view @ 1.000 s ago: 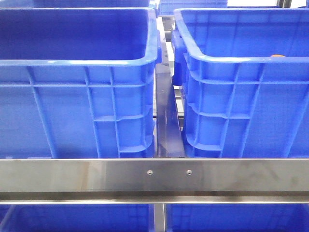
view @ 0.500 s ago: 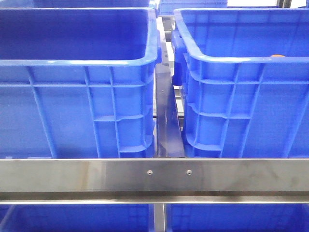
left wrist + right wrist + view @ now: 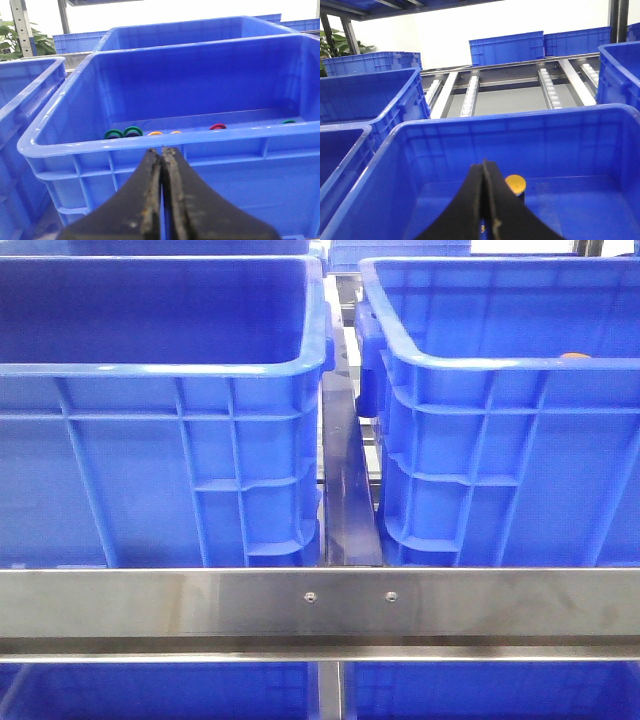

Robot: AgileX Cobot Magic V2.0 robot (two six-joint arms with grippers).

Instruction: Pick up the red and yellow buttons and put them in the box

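With both my left gripper [image 3: 162, 200] and right gripper [image 3: 485, 200] pressed together and empty, the small red plastic button [image 3: 217, 126] lies beyond the left fingertips inside the deep blue plastic crate [image 3: 60, 145], whose near wall I judge could catch the fingers descending.

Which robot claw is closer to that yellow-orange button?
Right. The right gripper hangs closed just before the yellow-orange button. The left gripper hangs outside another crate holding rings; that button does not show there.
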